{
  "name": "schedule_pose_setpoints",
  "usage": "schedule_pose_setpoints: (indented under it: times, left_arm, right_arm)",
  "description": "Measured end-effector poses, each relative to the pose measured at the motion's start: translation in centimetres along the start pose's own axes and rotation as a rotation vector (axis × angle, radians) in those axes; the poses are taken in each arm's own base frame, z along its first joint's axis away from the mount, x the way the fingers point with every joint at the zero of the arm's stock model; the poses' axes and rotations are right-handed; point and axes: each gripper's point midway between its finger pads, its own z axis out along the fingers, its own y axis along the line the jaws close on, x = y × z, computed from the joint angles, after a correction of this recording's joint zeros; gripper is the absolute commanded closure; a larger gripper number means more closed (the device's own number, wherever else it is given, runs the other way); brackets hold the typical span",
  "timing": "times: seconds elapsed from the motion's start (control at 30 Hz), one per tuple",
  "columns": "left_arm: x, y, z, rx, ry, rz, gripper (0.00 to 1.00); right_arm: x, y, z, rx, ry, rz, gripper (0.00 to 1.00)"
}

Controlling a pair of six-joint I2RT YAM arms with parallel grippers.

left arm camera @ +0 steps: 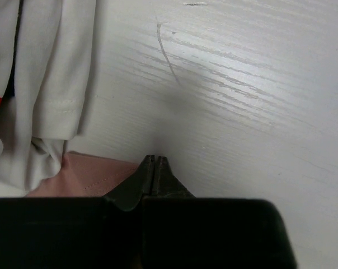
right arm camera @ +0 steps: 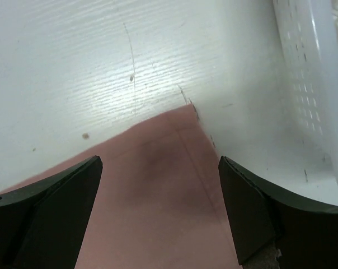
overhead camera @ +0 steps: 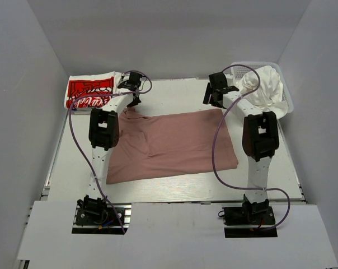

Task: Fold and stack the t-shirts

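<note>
Grabbing the far corners of the pink t-shirt (overhead camera: 174, 145) for the first fold is the step in hand, as I read it. The shirt lies flat mid-table between your arms. The white logo tee (overhead camera: 89, 93) sits folded at the far left, and more white tees (overhead camera: 264, 84) are heaped in the basket (overhead camera: 287, 100) at the far right.

Your left gripper (left arm camera: 155, 161) is at the shirt's far left corner with its jaws pressed together. The pink edge runs up against the left finger (left arm camera: 140, 179), but I can't tell if any cloth is pinched. The tips look to be on bare table (left arm camera: 242, 101).

Your right gripper (right arm camera: 159, 162) hangs over the far right corner, jaws spread wide and holding nothing, with the corner right between them.

Next, drop the right gripper straight down and close on that corner, staying clear of the basket wall just beside it. Check that the left has fabric before lifting. If it doesn't, reopen and go in nearer. Then raise both together and bring the far edge toward you.
</note>
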Motion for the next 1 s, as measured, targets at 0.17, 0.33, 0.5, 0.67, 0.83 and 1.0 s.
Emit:
schedule_pose_setpoints:
  times: [0.17, 0.33, 0.5, 0.67, 0.83, 1.0]
  left_arm:
    - [0.5, 0.3, -0.4, -0.001, 0.016, 0.009, 1.0]
    - [0.9, 0.7, -1.0, 0.0, 0.029, 0.017, 1.0]
    - [0.5, 0.9, -2.0, 0.011, 0.02, 0.013, 1.0]
    - [-0.5, 0.7, -3.4, 0.038, 0.002, 0.003, 1.0]
    - [-1.2, 1.1, -4.9, 0.049, -0.018, -0.006, 1.0]
    - [-1.0, 1.6, -6.0, 0.049, -0.02, -0.008, 1.0]
  right_arm:
    - [-0.4, 0.5, 3.3, 0.055, 0.019, -0.022, 0.1]
    - [0.4, 0.3, 5.9, 0.091, 0.045, -0.038, 0.11]
    - [1.5, -0.9, 6.6, 0.126, 0.083, -0.044, 0.17]
    - [2.4, -1.7, 7.0, 0.145, 0.099, -0.041, 0.42]
    - [3.1, -2.0, 6.9, 0.143, 0.097, -0.024, 0.62]
    - [3.3, -1.9, 6.8, 0.136, 0.097, -0.022, 0.99]
